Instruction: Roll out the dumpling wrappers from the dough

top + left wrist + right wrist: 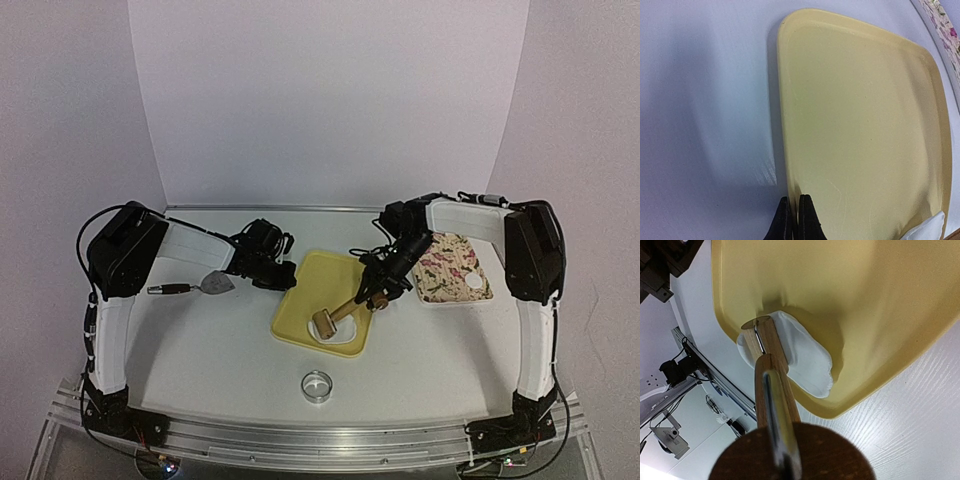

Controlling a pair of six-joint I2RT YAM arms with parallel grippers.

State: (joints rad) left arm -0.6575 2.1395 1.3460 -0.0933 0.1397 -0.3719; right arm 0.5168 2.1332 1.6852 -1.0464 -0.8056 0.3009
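Note:
A flattened white dough sheet (347,336) lies in the near right corner of the yellow tray (315,275). A wooden roller (326,324) rests on its left part. My right gripper (378,296) is shut on the roller's handle. In the right wrist view the handle (774,390) runs down to the dough (805,357), and the fingers are hidden behind the handle's round end. My left gripper (289,277) is shut on the tray's left rim (785,165); its tips (794,200) pinch the edge. One round white wrapper (472,283) lies on the floral tray (440,262).
A shiny ring cutter (318,385) stands on the table near the front edge, below the yellow tray. A scraper with a brown handle (198,287) lies left of the left gripper. The floral tray sits right of the yellow one.

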